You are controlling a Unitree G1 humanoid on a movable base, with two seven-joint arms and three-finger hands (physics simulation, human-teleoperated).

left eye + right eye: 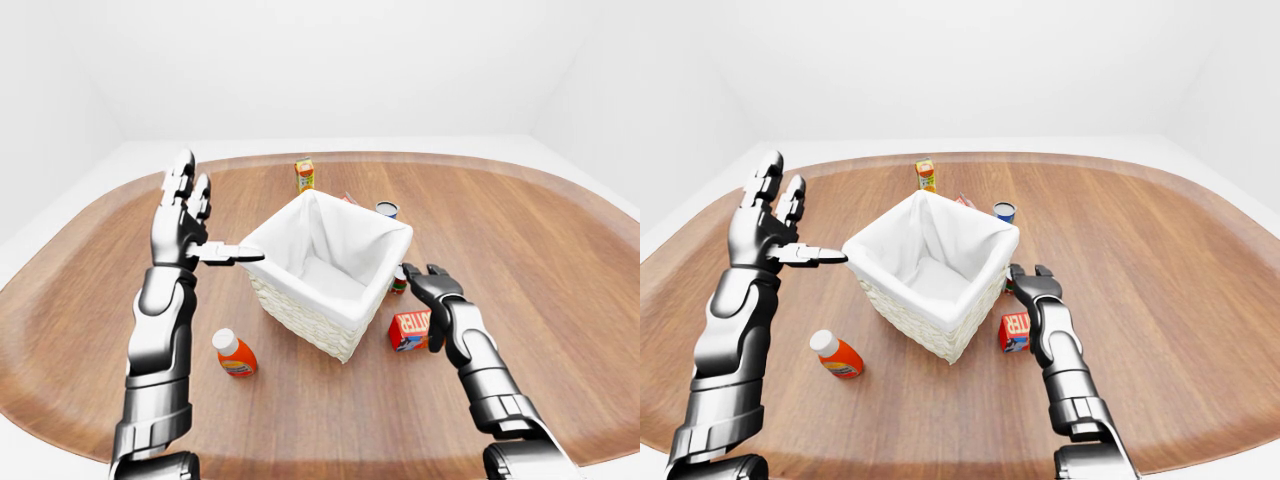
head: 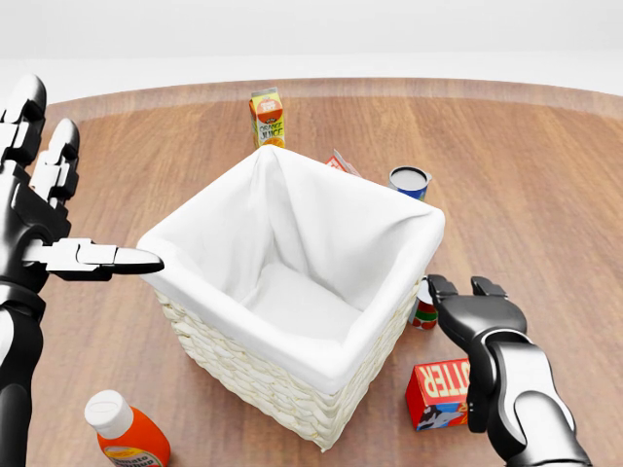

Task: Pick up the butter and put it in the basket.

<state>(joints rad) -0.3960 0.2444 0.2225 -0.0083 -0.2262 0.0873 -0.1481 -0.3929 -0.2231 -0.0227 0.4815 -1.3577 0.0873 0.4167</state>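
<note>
My right hand, fingers apparently spread and empty, hovers just above the upright butter beside the basket.

Bright, even, shadowless light; sharp renders

All three views look down from the robot's head over its arms onto the wooden surface, with the basket near the middle of each. The head view sits nearest, so the basket fills much of it and the surface's near edge is cut off. The two eye views take in the whole oval surface and white walls beyond; the basket lies slightly further left in the right-eye view
</note>
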